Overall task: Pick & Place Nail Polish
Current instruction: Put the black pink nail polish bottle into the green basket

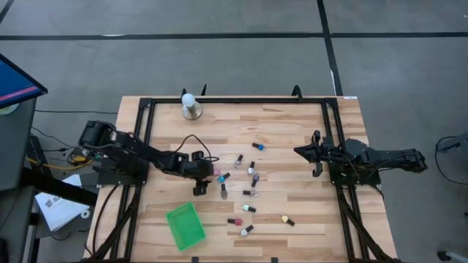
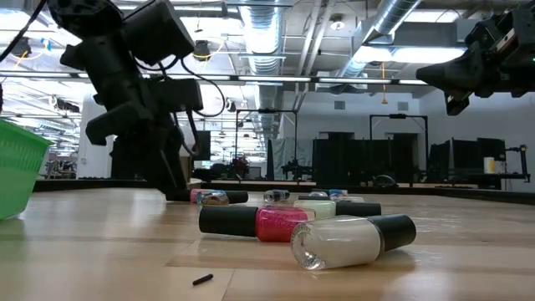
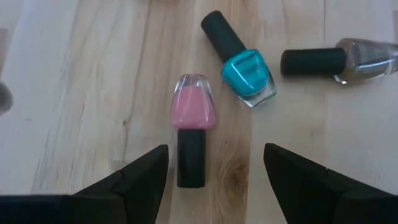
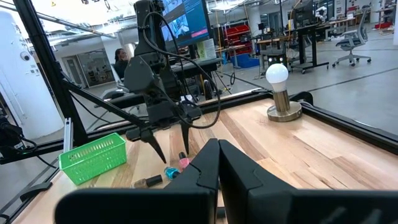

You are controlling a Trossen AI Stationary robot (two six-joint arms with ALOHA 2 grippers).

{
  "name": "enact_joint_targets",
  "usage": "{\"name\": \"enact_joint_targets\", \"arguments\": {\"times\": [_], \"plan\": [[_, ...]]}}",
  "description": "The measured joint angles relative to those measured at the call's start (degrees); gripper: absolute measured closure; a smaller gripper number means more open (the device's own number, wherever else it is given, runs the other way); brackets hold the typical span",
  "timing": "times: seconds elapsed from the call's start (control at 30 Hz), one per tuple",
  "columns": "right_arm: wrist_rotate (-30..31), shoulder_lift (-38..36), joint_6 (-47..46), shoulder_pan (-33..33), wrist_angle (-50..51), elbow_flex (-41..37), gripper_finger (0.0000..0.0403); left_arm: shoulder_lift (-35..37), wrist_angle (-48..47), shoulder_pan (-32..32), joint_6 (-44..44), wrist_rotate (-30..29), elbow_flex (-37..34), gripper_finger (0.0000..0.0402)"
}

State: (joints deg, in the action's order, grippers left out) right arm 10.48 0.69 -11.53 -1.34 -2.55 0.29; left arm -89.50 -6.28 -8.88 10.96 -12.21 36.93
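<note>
Several small nail polish bottles with dark caps lie on their sides on the wooden table (image 1: 292, 131), mid-table. My left gripper (image 3: 216, 149) is open and hovers over a pink bottle (image 3: 193, 115), one finger on either side of its cap and touching nothing. A teal bottle (image 3: 245, 71) and a clear brownish one (image 3: 342, 59) lie just beyond it. In the right wrist view my left gripper (image 4: 169, 146) points down, above these bottles. My right gripper (image 1: 316, 157) is shut and empty, raised at the table's right side; it also shows in its own wrist view (image 4: 217, 158).
A green basket (image 1: 185, 225) stands near the front left. A white ball-topped round stand (image 1: 190, 107) is at the far edge. More bottles lie scattered toward the front, a pink one (image 2: 259, 223) and a cream one (image 2: 351, 241) nearest the low camera. A black frame (image 1: 234, 101) rims the table.
</note>
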Motion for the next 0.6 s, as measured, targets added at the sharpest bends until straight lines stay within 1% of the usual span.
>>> {"name": "enact_joint_targets", "arguments": {"times": [0.13, 0.23, 0.33, 0.6], "plan": [[0.0, 0.0, 0.0, 0.0, 0.01, 0.0, 0.0403, -1.36, 0.04, 0.0, 0.06, 0.11, -0.07, 0.0145], [0.0, 0.0, 0.0, -0.01, 0.0, -0.01, 0.0403, -2.01, 0.26, 0.07, 1.42, 0.09, 0.04, 0.0161], [-0.01, 0.0, 0.0, -0.01, 0.0, -0.02, 0.0403, -2.26, 0.45, 0.21, 1.93, 0.85, 0.08, 0.0192], [-0.02, 0.0, -0.02, -0.02, 0.0, -0.02, 0.0403, -2.37, 0.56, 0.17, 1.55, 1.1, 0.09, 0.03]]}}
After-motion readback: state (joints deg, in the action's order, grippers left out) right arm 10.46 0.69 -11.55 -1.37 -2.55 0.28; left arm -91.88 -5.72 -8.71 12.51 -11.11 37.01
